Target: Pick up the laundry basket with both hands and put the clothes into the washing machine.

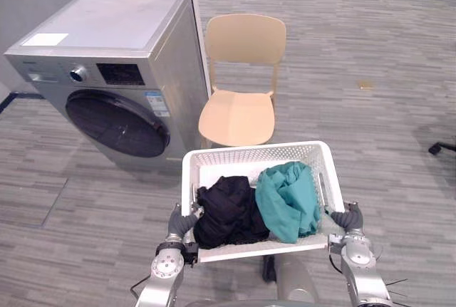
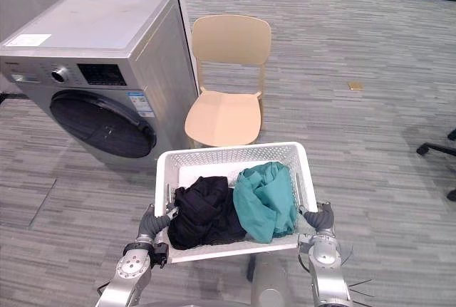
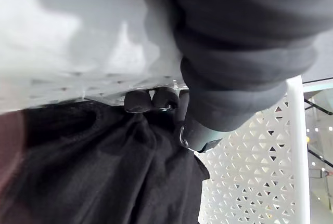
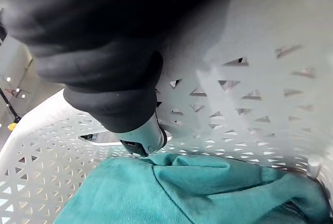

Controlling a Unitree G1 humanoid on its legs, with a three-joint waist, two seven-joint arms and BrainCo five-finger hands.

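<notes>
White perforated plastic laundry basket (image 1: 256, 152) hangs between the two hands, close in front of the robot and above the grey wood-patterned floor (image 1: 370, 129). The left hand (image 1: 182, 223) grips its left side rim, dark-tipped fingers (image 3: 138, 101) curled over the edge and down against the crumpled black garment (image 1: 228, 211) inside. The right hand (image 1: 348, 218) clasps the right side rim the same way, one of its fingers (image 4: 148, 138) hooked over the wall just above the bunched teal garment (image 1: 288, 200). Both garments lie side by side in the basket, touching, black on the left and teal on the right. Ahead and to the left stands the silver-grey front-loading washing machine (image 1: 107, 72), its round dark door (image 1: 117, 123) closed. A beige plastic chair (image 1: 239, 107) stands just beside the machine, beyond the basket.
</notes>
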